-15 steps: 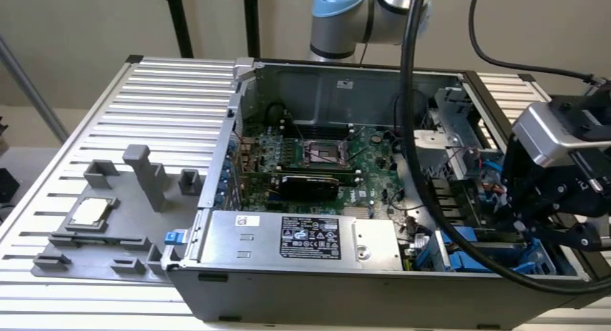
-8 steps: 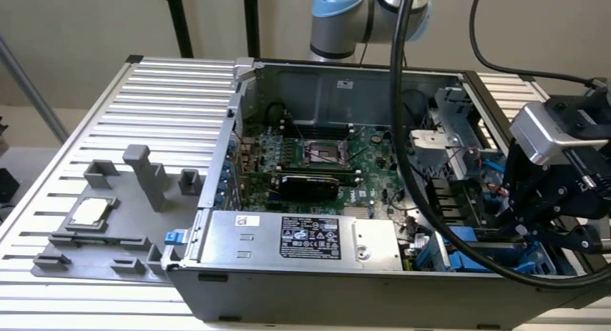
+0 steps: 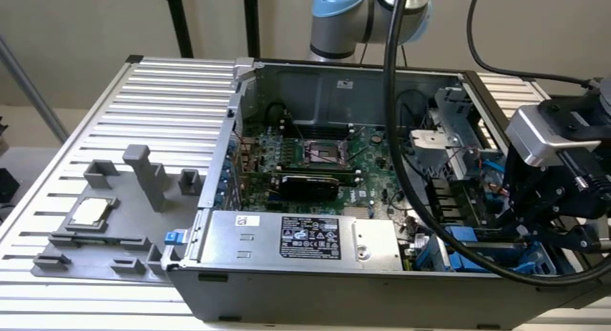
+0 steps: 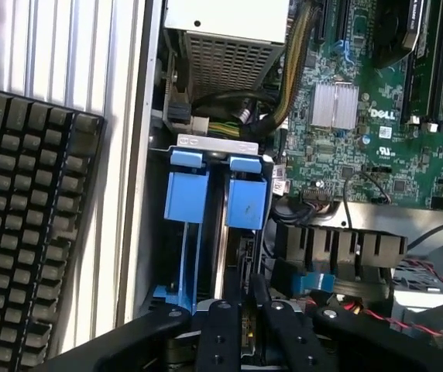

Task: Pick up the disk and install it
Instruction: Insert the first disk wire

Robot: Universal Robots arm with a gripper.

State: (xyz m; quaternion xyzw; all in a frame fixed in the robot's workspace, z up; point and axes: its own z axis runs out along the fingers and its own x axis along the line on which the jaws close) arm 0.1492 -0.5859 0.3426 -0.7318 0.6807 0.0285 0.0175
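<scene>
— What's inside that open grey steel computer case (image 3: 286,306)?

— A green motherboard (image 3: 320,156) lies flat on its floor. A silver power supply box (image 3: 296,238) with a black-and-white label sits against the near wall. There's also a blue plastic drive bay (image 4: 166,295) in the corner at the exterior view's right.

— And outside the case?

— It stands on a ribbed aluminium table (image 3: 162,81). A grey plastic fixture plate (image 3: 105,238) lies beside it, with a small square silver chip (image 3: 89,213) in one of its recesses. A black keyboard (image 4: 20,232) runs along the case's other side.

— Where's the black gripper (image 4: 248,298)?

— It's down in that blue bay, right over a slot. From where I stand I can't tell whether it is clamped or loose, or whether it presses on anything.

— And the disk?

— The flat silver-grey disk with blue carrier rails (image 4: 246,203) appears to stand on edge in the bay, just ahead of the gripper. Its long axis runs from the gripper toward the power supply box. The blue end tab points that way too.
</scene>
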